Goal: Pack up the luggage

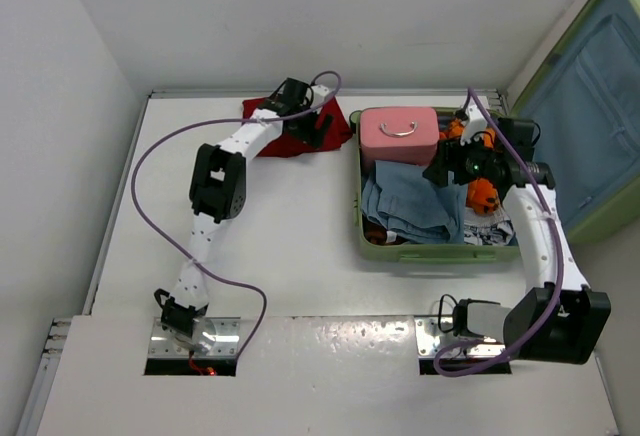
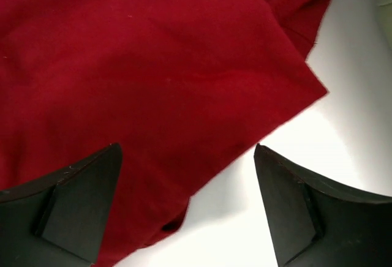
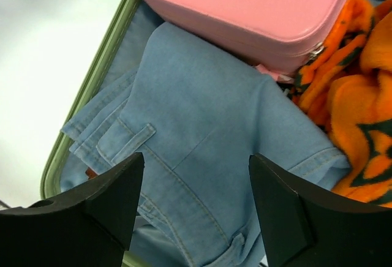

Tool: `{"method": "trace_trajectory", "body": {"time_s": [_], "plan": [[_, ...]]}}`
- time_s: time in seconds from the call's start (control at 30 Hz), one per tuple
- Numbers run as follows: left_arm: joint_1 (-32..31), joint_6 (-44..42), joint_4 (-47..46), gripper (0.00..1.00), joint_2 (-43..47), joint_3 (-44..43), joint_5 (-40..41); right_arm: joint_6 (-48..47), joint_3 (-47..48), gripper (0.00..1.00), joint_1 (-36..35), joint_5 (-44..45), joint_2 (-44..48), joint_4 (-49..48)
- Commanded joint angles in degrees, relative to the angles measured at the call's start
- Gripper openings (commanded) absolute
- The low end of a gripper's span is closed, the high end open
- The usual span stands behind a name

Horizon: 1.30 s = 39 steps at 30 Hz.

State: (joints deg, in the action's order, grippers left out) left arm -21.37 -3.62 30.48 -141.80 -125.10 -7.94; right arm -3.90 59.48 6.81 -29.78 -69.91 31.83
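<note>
Red cloth (image 2: 153,65), soft and rumpled, under the spread left claw (image 2: 187,150).
Right claw (image 3: 196,160) gapes over pale denim (image 3: 202,95) in smooth-rimmed green luggage (image 1: 430,253).

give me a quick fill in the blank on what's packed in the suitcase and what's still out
1. The crumpled cloth below the open left hand, out on the white table, is coloured ____.
2. The small pink case with a metal handle sits ____ the large light-green hard-shell suitcase.
3. The folded light-blue garment under the open right hand is made of ____.
Missing words: red; inside; denim.
</note>
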Motion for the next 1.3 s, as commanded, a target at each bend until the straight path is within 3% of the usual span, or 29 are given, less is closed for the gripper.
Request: {"method": "trace_trajectory", "body": {"time_s": [0.0, 0.17, 0.37, 0.47, 0.57, 0.6, 0.77, 0.87, 0.9, 1.0, 1.17, 1.27], "plan": [[0.6, -2.3, -0.9, 0.94, -1.5, -2.9, 1.3, -1.1, 3.8, 0.70, 0.8, 1.0, 1.0, -0.6], [0.6, -3.9, 0.2, 0.95, -4.2, -1.6, 7.0, -1.7, 5.0, 0.72, 0.8, 1.4, 0.4, -0.3], [0.6, -4.7, 3.9, 0.95, -6.1, -0.9, 5.6, -1.7, 5.5, 0.74, 0.9, 1.6, -0.3, -0.5], [1.2, -4.1, 7.7, 0.83, -7.5, -2.9, 1.6, -2.2, 5.9, 0.74, 0.8, 1.7, -0.5, -0.2], [1.2, -3.3, 9.3, 0.61, -6.1, 0.4, -2.3, -2.7, 6.4, 0.74, 0.8, 1.9, -0.4, 0.6], [1.2, -2.2, 11.2, 0.48, -6.1, 0.9, -3.0, -3.2, 6.7, 0.72, 0.8, 1.7, -0.4, 0.8], [1.2, 1.7, 16.7, 0.07, -6.1, 3.3, -3.6, -3.6, 7.7, 0.70, 0.8, 1.6, -0.1, 1.3], [1.7, 2.4, 14.9, 0.00, -1.2, 11.5, -5.7, -3.8, 8.1, 0.68, 0.9, 1.6, 0.6, 1.7], [1.7, 3.1, 9.7, 0.00, 1.7, 19.5, -7.0, -4.4, 8.1, 0.68, 0.8, 1.7, 1.2, 2.3], [2.3, 4.0, 0.0, 0.00, 16.0, 33.0, -11.7, -5.3, 8.3, 0.68, 0.8, 1.8, 2.7, 3.5], [0.8, 3.1, -7.4, 0.00, 37.9, 42.6, -15.8, -6.4, 8.1, 0.68, 0.9, 2.5, 5.5, 4.6], [-1.7, 0.5, -7.5, 0.00, 44.5, 43.1, -17.8, -4.9, 7.7, 0.68, 1.4, 4.1, 7.8, 3.9]]}}
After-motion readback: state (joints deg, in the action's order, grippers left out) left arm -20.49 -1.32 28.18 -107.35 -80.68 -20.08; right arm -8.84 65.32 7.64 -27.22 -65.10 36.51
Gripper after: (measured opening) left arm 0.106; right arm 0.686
